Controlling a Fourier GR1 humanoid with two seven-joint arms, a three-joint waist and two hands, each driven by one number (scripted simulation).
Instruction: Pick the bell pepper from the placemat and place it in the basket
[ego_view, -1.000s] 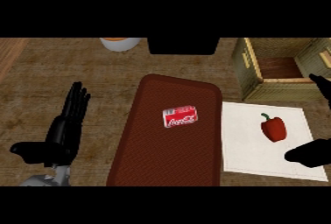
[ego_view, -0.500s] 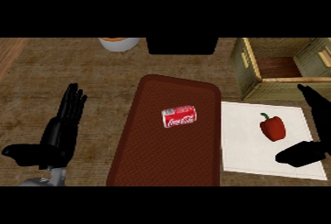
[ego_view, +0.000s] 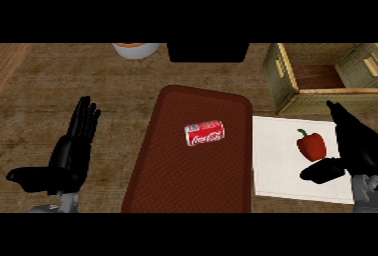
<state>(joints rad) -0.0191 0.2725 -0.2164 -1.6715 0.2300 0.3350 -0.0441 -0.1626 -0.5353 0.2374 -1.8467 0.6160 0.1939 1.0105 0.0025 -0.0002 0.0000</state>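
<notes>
Hovering my right hand (ego_view: 353, 150) over the right side of the white placemat (ego_view: 284, 170), I keep its fingers (ego_view: 341, 117) straight and spread from the thumb, which juts toward the pepper (ego_view: 311, 145). They pinch nothing. The red pepper lies on the placemat just left of my palm, between fingers and thumb tip, green stem pointing away from me; I cannot tell whether the thumb touches it. The basket (ego_view: 317, 102), an open woven box, sits on the counter (ego_view: 66, 85) just beyond my fingertips. To the left of the placemat lies a long brown tray (ego_view: 170, 185) carrying a red can (ego_view: 204, 133) on its side. My left hand (ego_view: 63, 155) rests well left of the tray, fingers straight and together, thumb out to the side, holding nothing. A white bowl (ego_view: 136, 49) shows at the far edge.
</notes>
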